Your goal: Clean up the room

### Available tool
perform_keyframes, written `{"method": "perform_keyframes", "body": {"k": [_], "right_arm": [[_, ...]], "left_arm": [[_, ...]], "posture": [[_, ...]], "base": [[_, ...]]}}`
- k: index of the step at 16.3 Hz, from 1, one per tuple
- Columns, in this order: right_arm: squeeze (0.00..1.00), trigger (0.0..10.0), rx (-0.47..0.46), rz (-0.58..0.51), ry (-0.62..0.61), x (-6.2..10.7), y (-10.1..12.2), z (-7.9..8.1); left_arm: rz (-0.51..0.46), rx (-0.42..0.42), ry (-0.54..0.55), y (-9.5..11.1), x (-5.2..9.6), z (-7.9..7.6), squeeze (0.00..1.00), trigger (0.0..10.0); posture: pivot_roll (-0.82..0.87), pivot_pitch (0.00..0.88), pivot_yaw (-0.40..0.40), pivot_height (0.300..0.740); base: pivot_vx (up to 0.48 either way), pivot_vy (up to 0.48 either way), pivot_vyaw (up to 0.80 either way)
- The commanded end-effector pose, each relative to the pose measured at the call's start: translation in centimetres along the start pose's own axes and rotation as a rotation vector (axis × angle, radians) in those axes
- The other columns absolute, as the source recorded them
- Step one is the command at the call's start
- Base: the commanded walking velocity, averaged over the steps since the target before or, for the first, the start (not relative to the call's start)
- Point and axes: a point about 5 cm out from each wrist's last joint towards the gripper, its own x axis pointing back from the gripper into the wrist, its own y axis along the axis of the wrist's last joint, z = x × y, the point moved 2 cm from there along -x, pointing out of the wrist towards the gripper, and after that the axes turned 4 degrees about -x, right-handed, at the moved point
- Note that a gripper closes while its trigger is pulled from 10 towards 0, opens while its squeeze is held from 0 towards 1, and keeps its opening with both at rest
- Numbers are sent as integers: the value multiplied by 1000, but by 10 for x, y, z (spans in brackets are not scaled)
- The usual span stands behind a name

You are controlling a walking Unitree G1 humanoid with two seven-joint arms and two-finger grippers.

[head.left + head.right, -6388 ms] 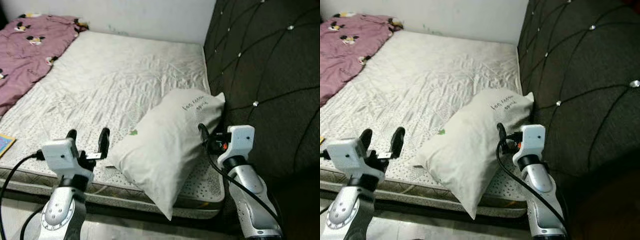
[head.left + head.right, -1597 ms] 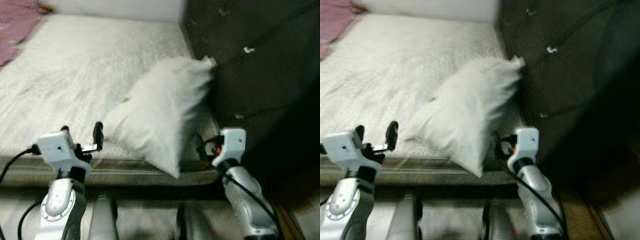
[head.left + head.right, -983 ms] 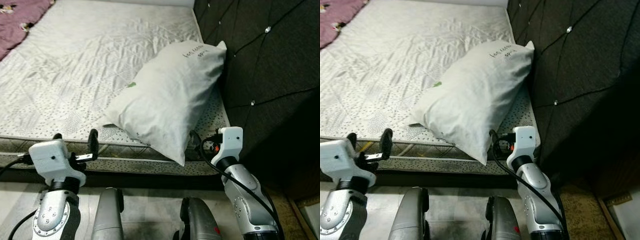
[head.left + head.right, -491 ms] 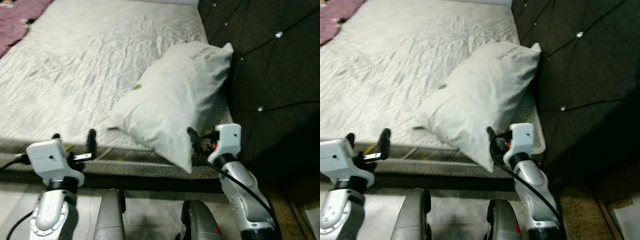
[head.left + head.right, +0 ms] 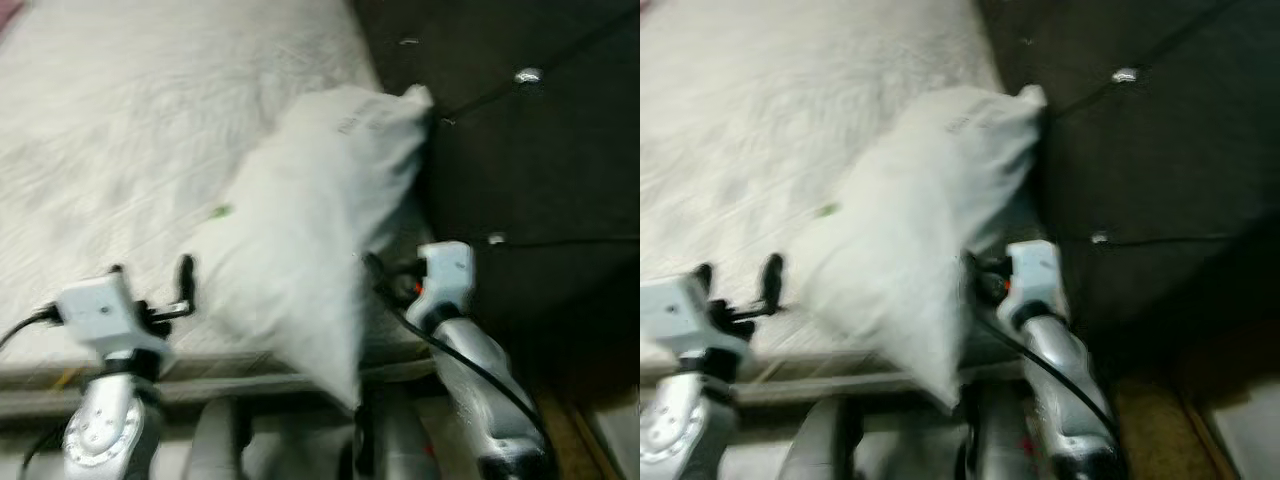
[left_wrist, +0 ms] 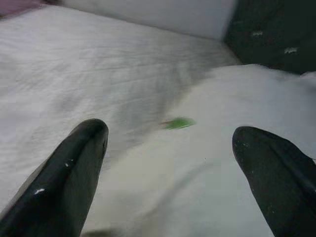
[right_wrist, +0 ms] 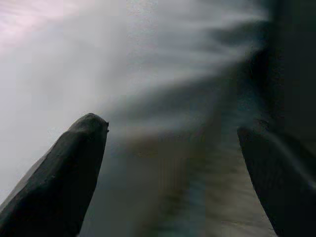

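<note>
Your view is blurry now, so the robot's head is moving. The whole picture has slid since half a second ago, but that is the camera, not the things.

On the left, your left gripper [image 5: 150, 285] hangs over the near edge of the bed [image 5: 120, 130]. Its fingers [image 6: 74, 168] are spread apart and hold nothing. In its wrist view they now point at the pillow [image 5: 310, 215], right in front of them.

In the middle, the pillow lies on the bed as before, top corner leaning on the dark headboard [image 5: 520, 150], bottom corner hanging off the edge.

On the right, your right gripper [image 5: 380, 280] is now just beside the pillow's side. Its fingers [image 7: 59, 173] are spread wide too, with nothing in them.

So you look ready to grab the pillow from both sides, but it is not held yet.
</note>
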Motion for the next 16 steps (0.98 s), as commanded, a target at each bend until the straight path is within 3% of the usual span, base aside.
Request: {"method": "perform_keyframes", "body": {"k": [1, 5, 9, 11, 13, 16], "right_arm": [[0, 10000, -1, -9, -7, 1, 1, -2], [0, 10000, 17, 6, 13, 2, -2, -1], [0, 10000, 75, 78, 20, 5, -11, -11], [0, 10000, 91, 173, 67, 11, -24, -14], [0, 10000, 170, 228, 251, 17, -25, -1], [0, 10000, 88, 242, 284, 13, -11, -8]], "left_arm": [[22, -13, 13, -3, 4, 4, 0, 10000], [31, -20, 15, -4, 4, 4, 0, 10000], [39, -35, 14, -4, 4, 5, 0, 10000], [44, -33, 14, -5, 4, 5, 0, 10000], [40, -29, 10, -2, 3, 4, 0, 10000], [54, -32, 18, -5, 4, 8, 0, 10000]], "posture": [[81, 180, -56, 576], [85, 172, -57, 541], [85, 169, -58, 541], [85, 167, -59, 541], [87, 167, -59, 541], [82, 171, -52, 541]], "base": [[0, 0, 0], [0, 0, 0], [0, 0, 0], [0, 0, 0], [0, 0, 0], [0, 0, 0]]}}
